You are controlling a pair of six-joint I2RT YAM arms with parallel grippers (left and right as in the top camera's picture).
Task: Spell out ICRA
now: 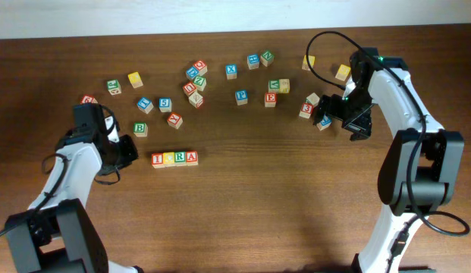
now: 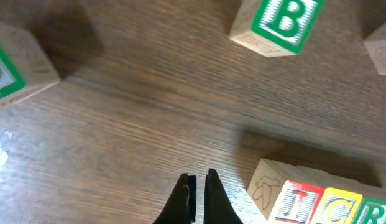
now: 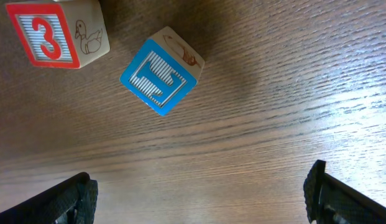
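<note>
Looking down from overhead, we see the four task cubes set edge to edge in one row on the near-left part of the wooden table [image 1: 250, 205]. From left to right they are the red "I" cube [image 1: 158, 159], the yellow C cube [image 1: 169, 158], the green "R" cube [image 1: 180, 158] and the red "A" cube [image 1: 192, 158].

The left gripper [image 2: 197, 190] hangs just left of that row, clear of it. Its jaws are clenched together on nothing, and we see its dark fingertips [image 2: 180, 202] meeting over bare wood. The "I" end of the row sits close by on the right. A green "B" cube [image 2: 280, 22] lies farther off, apart from the row.

Over on the right side, the right gripper [image 3: 203, 194] is released, its jaws spread wide with nothing between them. Beyond its fingers a blue cube [image 3: 160, 73] lies tilted on the wood. A red "3" cube [image 3: 56, 34] rests just to the left of it, not touching.
</note>
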